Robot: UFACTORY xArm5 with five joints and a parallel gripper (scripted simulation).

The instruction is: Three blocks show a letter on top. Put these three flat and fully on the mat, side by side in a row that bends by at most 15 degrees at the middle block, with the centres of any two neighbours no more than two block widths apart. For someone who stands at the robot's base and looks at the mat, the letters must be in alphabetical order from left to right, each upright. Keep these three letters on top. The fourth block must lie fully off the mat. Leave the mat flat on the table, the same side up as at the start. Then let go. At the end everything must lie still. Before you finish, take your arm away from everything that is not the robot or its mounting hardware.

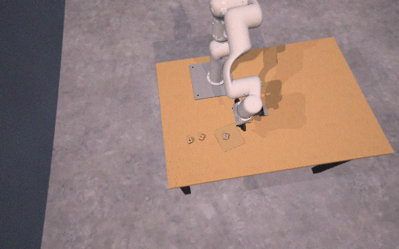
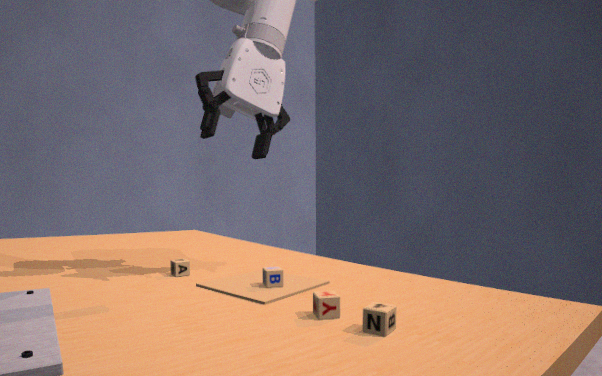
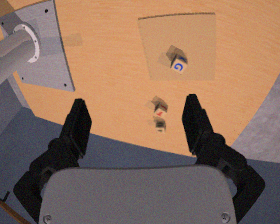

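Above the table [image 1: 309, 99] [image 2: 132, 310] [image 3: 111, 100], well clear of every block, I have the claw [image 1: 240, 114] [image 2: 233, 148] [image 3: 135, 107] spread wide with nothing in it. On the mat [image 1: 231, 144] [image 2: 227, 290] [image 3: 196, 40] I see one block, blue G [image 1: 226, 136] [image 2: 273, 277] [image 3: 179, 65] on top. Off it sit the red-lettered block [image 1: 201, 136] [image 2: 326, 305] [image 3: 160, 111], the block with N on its side [image 1: 189, 140] [image 2: 379, 320] [image 3: 160, 126] near that one, and, across the mat, the block with A on its side [image 2: 180, 268].
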